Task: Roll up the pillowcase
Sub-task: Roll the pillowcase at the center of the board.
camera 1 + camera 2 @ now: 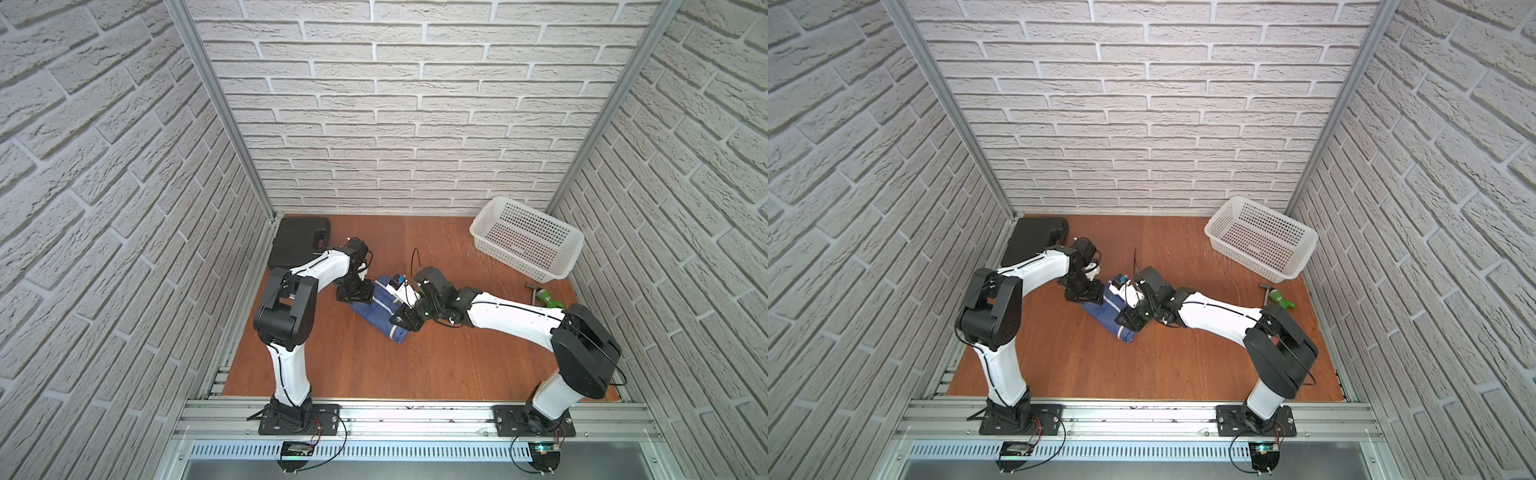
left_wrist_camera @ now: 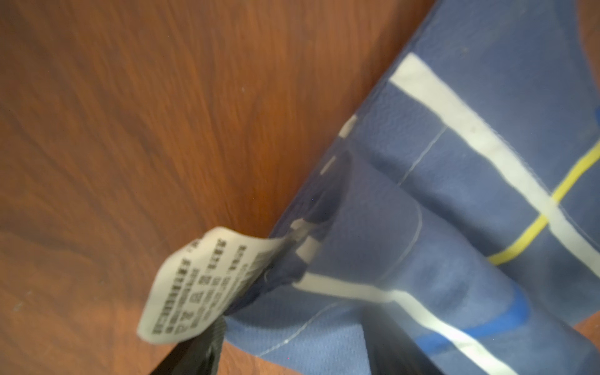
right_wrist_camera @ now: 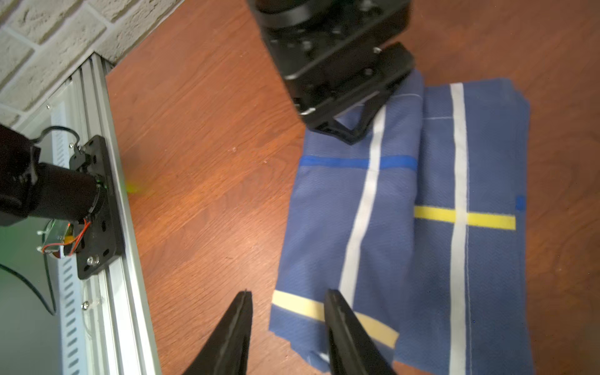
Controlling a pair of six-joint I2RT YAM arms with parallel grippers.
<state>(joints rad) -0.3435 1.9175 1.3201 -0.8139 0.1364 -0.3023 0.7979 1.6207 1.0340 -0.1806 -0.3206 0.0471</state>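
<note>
Pillowcase (image 1: 374, 308) lies well apart from the white basket (image 1: 519, 259) and looks folded over into a loose strip, not yet rolled up. Right gripper (image 3: 288, 292) has its jaws parted in the air above the pillowcase, gripping nothing. Left gripper (image 3: 352, 131) sits at the end farther from the basket; I cannot tell its grip. I judge most of the rolling remains.

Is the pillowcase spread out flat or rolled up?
Neither: the pillowcase is folded over, a loose flap lying beside a flat layered part.

Pillowcase (image 3: 389, 227), center: soft matt woven cloth. Table (image 1: 374, 365): smooth wood w/ slight shine. Basket (image 1: 523, 249), upper right: white plastic w/ holes. Case (image 1: 297, 241): matt black plastic. Rail (image 1: 415, 415), bottom: dull metal.
</note>
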